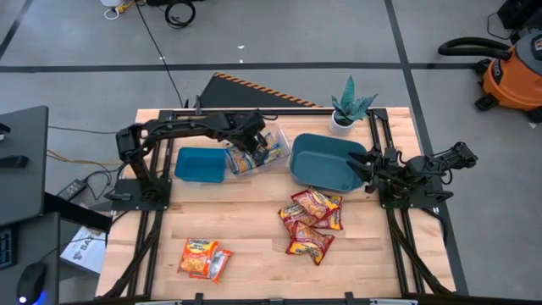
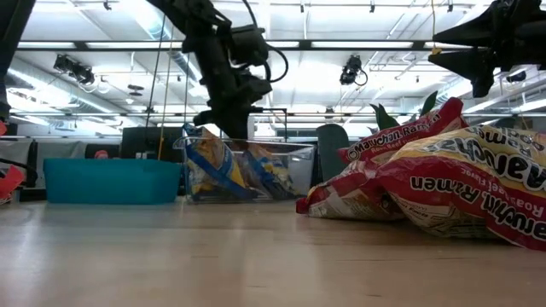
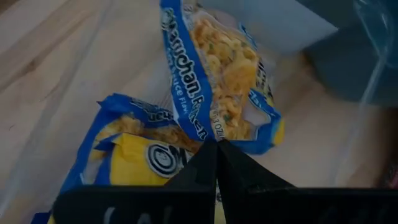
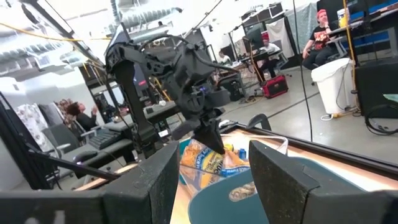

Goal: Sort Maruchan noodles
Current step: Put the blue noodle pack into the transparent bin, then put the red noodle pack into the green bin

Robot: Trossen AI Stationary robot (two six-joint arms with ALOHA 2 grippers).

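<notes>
Blue noodle packets (image 1: 250, 158) lie in clear tray (image 1: 273, 135); my left end effector (image 1: 254, 149) hovers above, fingers pressed together, empty. Red packets (image 1: 310, 222), orange packets (image 1: 203, 257) unsorted on tabletop (image 1: 254, 212). Right end effector (image 1: 362, 163) spread over teal bin (image 1: 322, 161).

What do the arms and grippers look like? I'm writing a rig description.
Both arms are dark, jointed and slim, with exposed black cabling. The left gripper has two flat black fingers tapering to a wedge; the right gripper has broad, blocky black fingers. Faint markings show on the left gripper.
</notes>
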